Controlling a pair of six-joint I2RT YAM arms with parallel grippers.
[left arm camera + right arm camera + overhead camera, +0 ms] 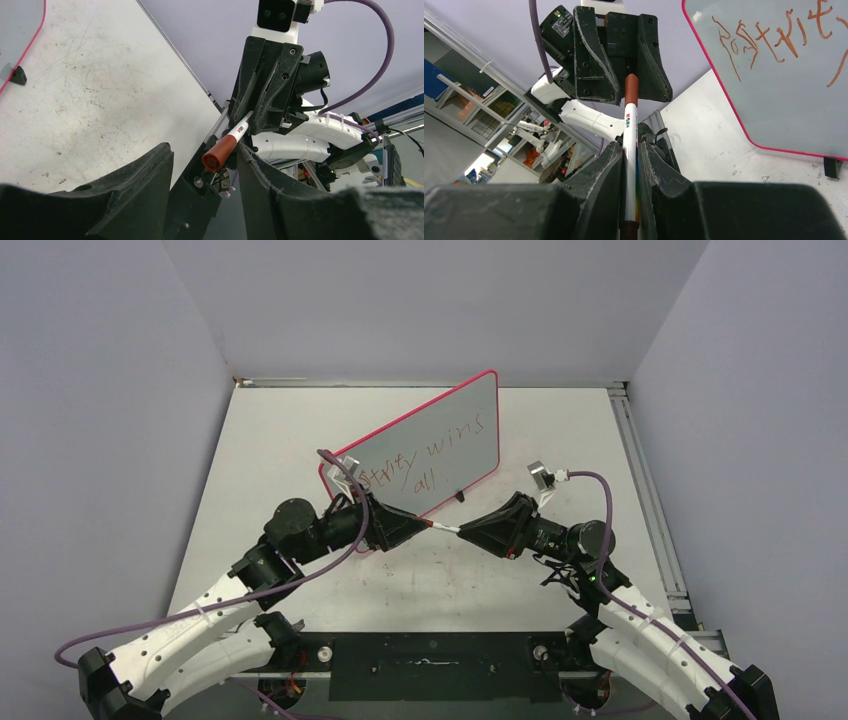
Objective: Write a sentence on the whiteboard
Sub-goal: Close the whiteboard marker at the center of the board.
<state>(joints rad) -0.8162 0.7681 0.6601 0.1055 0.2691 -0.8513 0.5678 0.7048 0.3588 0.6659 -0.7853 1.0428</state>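
The whiteboard (470, 400), pale with a red-pink rim, stands tilted at mid-table. The dark-red sentence (430, 455) reads roughly "strity wins all" in two lines; its first letters show in the right wrist view (774, 40). My right gripper (465, 531) (630, 146) is shut on the white barrel of a marker (630, 165), held level in front of the board. The marker's red-brown cap (220, 152) points at my left gripper (418, 524) (204, 150). That gripper is open, with the cap between its fingers, close to the right finger.
A black foot (832, 166) props the board's lower edge on the scuffed white tabletop (100, 90). Grey walls enclose the table on three sides. A metal rail (645, 490) runs along the right edge. The purple cables (600, 500) loop over both arms.
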